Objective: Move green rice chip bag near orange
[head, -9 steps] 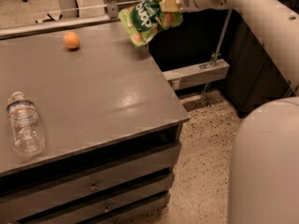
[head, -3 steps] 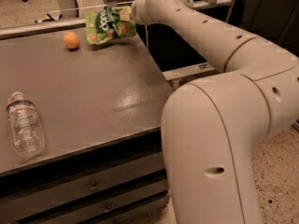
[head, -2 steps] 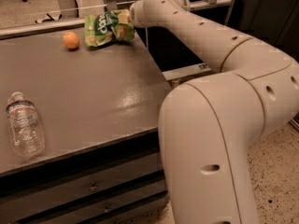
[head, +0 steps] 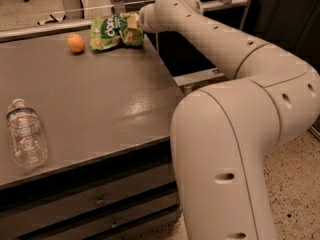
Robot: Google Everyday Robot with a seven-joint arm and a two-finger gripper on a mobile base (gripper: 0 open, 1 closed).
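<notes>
The green rice chip bag (head: 111,30) lies at the far edge of the grey table (head: 100,99), its left end a short gap right of the orange (head: 76,43). My gripper (head: 134,22) is at the bag's right end, opening at its crinkled corner, with the bag low on the tabletop. My arm reaches in from the right, over the table's far right corner. The fingertips are mostly hidden by the bag and wrist.
A clear plastic water bottle (head: 26,133) lies on the table's near left. The table's right edge drops to speckled floor (head: 295,184). A metal rail (head: 45,28) runs behind the table. My arm's large body (head: 225,149) stands close to the table's front right.
The bag has come down and slightly left, from above the table's right corner to resting beside the orange. My gripper came with it.
</notes>
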